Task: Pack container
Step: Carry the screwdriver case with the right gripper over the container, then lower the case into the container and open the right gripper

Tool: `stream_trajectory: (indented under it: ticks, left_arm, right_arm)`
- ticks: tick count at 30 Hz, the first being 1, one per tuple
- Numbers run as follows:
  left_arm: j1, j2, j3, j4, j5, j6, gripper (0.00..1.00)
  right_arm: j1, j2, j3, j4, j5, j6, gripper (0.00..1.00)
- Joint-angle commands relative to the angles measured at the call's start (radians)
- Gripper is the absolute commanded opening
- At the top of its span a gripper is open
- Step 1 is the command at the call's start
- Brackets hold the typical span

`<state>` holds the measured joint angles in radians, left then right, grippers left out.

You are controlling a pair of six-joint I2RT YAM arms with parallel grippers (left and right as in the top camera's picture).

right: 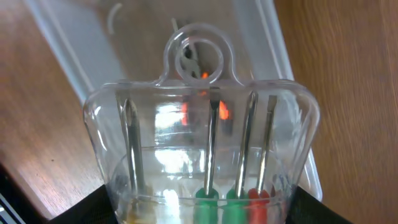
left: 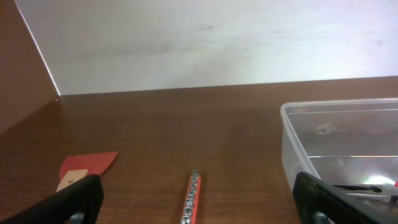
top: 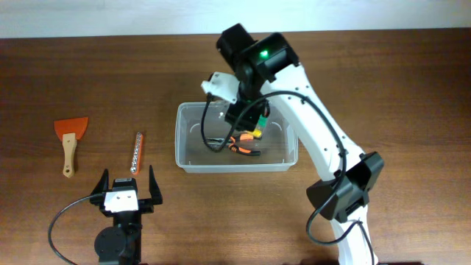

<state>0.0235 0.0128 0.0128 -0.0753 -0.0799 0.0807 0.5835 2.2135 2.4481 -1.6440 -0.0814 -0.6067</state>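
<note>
Wood tabletop point(top: 383, 81) holds the container point(top: 179, 143), right claw point(top: 249, 124) gripping a screwdriver pack point(right: 205, 155) over it, left claw point(top: 127, 179) open, well apart.

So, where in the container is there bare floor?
Bare floor lies at the container's right end, between the pliers and the right wall, and along its left wall. The middle is crowded: pliers below the right gripper holding the screwdriver set.

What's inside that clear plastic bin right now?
Orange-handled pliers lie in the container. The right gripper holds a clear screwdriver set over it, hiding part of the floor beneath.
</note>
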Motion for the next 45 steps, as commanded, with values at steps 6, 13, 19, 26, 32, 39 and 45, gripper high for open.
stream_trajectory:
  ticks: [6, 13, 19, 26, 32, 39, 45]
  left_arm:
    - [-0.003, -0.007, -0.003, -0.001, -0.004, -0.013, 0.99]
    - [-0.003, -0.007, -0.003, -0.001, -0.004, -0.013, 0.99]
    - [-0.003, -0.007, -0.003, -0.001, -0.004, -0.013, 0.99]
    - [-0.003, -0.007, -0.003, -0.001, -0.004, -0.013, 0.99]
    - [-0.003, -0.007, -0.003, -0.001, -0.004, -0.013, 0.99]
    - [-0.003, -0.007, -0.003, -0.001, -0.004, -0.013, 0.99]
    - [-0.003, -0.007, -0.003, -0.001, -0.004, -0.013, 0.99]
  right_arm:
    - [0.014, -0.011, -0.076, 0.052, -0.028, -0.042, 0.65]
    - [0.014, -0.011, -0.233, 0.142, -0.070, -0.052, 0.65]
    - [0.011, -0.011, -0.388, 0.240, -0.066, -0.052, 0.65]
    - [0.010, -0.011, -0.515, 0.343, -0.065, -0.051, 0.65]
    - [-0.003, 0.006, -0.550, 0.392, -0.071, -0.039, 0.66]
    - [-0.060, 0.063, -0.565, 0.397, -0.078, -0.040, 0.66]
    - [-0.110, 0.076, -0.565, 0.404, -0.119, -0.036, 0.66]
